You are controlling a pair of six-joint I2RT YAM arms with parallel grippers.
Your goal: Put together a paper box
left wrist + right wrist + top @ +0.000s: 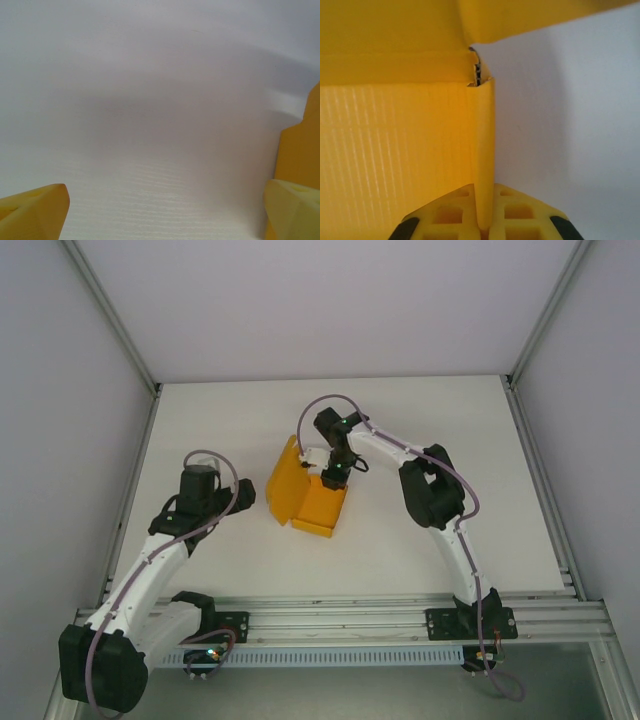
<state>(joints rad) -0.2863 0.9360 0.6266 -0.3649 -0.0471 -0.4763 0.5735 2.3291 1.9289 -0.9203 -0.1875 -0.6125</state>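
Right gripper [485, 222]: two yellow fingers [447, 215] drawn together to a thin slit, pinching an upright side wall of the paper box [395, 140] edge-on between the pads. The wall rises straight from the grip to a corner where layered card edges show; a folded strip runs leftward from that corner, and a further flap overhangs at the top of the right wrist view. Paper box, material: bright orange-yellow card with faint ribbing. Paper box, position: in the top view, resting on the white table [440, 430] about mid-width, partly formed, with one panel lying low toward the near side and another raised along its left side; the right gripper comes down onto its far right part. Left gripper [162, 215]: fingertips [35, 207] spread wide at the two lower corners of the left wrist view, bare table between them, nothing held. An edge of the box stands just beyond the fingertip at that view's right; whether they touch cannot be told. Left arm: in the top view, wrist low over the table just left of the box. Right arm: reaching in from the right, elbow bent. Surroundings: pale enclosure walls [60, 390] on three sides; aluminium rail [350, 612] along the near edge carrying both bases; lilac cable [330, 400] looping over the right wrist.
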